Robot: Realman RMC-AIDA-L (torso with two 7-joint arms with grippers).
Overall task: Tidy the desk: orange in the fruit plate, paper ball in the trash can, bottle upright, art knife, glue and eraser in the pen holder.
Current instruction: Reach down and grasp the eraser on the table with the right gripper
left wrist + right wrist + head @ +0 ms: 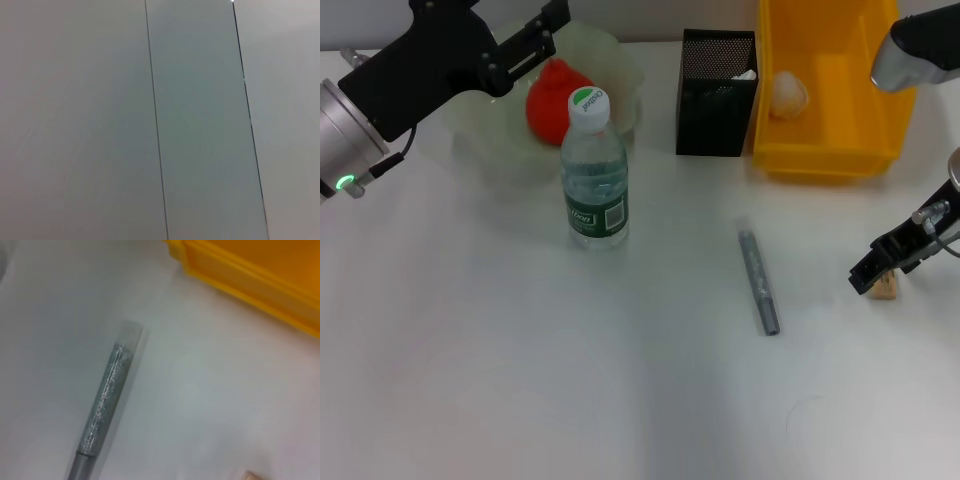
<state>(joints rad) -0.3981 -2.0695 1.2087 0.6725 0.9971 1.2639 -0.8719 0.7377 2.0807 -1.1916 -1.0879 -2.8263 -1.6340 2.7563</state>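
The orange (550,100) lies in the pale-green fruit plate (485,140) at the back left. My left gripper (538,35) hovers open and empty high above the desk. The bottle (593,175) stands upright in front of the plate. The paper ball (788,92) lies in the yellow trash can (825,150). The black mesh pen holder (715,100) stands left of the can. A grey glittery stick (758,280) (107,400) lies on the desk. The tan eraser (886,288) (254,476) lies at the right, with my right gripper (870,270) just over it.
Something white (745,75) shows inside the pen holder. A grey part of the right arm (920,45) hangs over the trash can's right side. The left wrist view shows only a pale panelled surface (100,125). White desk (520,380) fills the front.
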